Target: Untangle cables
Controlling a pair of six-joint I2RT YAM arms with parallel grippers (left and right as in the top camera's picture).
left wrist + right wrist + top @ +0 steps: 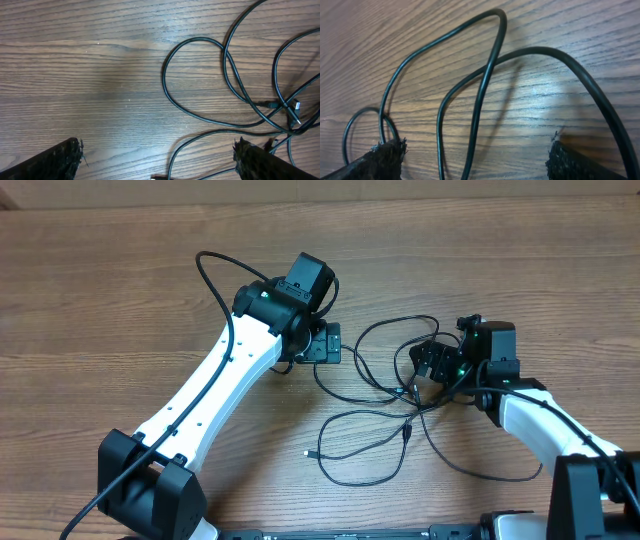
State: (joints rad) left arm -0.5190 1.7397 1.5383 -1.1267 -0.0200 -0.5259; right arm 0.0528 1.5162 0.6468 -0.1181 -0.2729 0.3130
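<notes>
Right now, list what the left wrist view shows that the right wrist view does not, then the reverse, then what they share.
Only the left wrist view: the small plug ends of the thin black flexible cables, several strands crossing at the right, and the open left tool. Only the right wrist view: two cord arches seen very close, running down between the fingers of the open right tool. Both: black cables, the brown wood-grain table, and black padded fingers in the bottom corners.
</notes>
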